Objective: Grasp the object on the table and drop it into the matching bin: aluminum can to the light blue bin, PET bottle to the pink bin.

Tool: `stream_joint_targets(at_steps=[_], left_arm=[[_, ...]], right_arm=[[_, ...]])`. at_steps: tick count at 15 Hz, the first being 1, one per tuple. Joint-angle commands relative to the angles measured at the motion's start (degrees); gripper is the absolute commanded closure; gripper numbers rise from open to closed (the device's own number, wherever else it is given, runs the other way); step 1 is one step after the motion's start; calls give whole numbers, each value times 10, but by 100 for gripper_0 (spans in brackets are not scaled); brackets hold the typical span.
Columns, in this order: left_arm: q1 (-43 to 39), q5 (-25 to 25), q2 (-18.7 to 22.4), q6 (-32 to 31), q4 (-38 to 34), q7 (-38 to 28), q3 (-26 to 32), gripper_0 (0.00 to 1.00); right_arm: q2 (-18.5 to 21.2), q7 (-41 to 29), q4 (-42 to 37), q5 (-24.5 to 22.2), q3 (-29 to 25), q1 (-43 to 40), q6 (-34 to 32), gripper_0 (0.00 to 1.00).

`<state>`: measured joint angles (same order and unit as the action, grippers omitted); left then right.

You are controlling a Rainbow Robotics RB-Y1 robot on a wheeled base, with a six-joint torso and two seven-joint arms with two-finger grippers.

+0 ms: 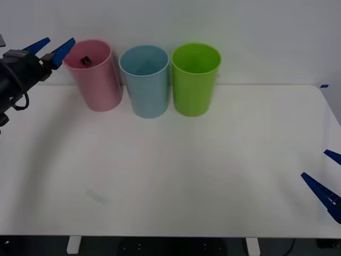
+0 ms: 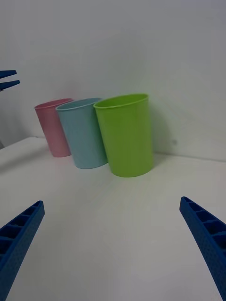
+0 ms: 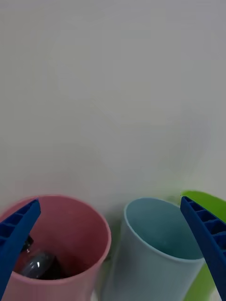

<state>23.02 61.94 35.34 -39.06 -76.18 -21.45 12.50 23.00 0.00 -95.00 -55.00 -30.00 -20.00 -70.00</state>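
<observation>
Two blue ribbed fingers of the left gripper (image 1: 52, 48) are seen spread apart and empty, held up just beside the rim of the tall pink plastic round bin (image 1: 99, 80) at the far left of the large white rectangular tabletop (image 1: 176, 170). Inside that pink bin, the small clear plastic bottle with the black cap (image 3: 40, 264) is seen lying at the bottom, so the drop is judged done. Next along the row stand the tall light blue plastic round bin (image 1: 145, 82) and the lime green round bin (image 1: 195, 80), set close together. The right gripper (image 1: 331, 181) is parked high at the near right edge of the table, its fingers likewise parted. From here, the main risk is judged to be the withdrawal: if the left arm is swung back low or sideways, the pink bin's rim could be clipped by a finger and the light bin tipped into its neighbours.
</observation>
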Motion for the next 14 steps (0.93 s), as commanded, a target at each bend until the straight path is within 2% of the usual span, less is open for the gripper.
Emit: stream_joint_targets(at_steps=[1,4,10,14], left_arm=[[-66,-7,0,-41,-53,0,38,0],[-126,-16,0,-69,-98,4,67,0],[-215,-21,0,-169,-137,24,143,0],[-269,-28,0,-221,-137,93,172,0]], right_arm=[[0,0,0,0,0,0,0,0],[0,0,0,0,0,0,0,0],[0,0,0,0,0,0,0,0],[0,0,0,0,0,0,0,0]])
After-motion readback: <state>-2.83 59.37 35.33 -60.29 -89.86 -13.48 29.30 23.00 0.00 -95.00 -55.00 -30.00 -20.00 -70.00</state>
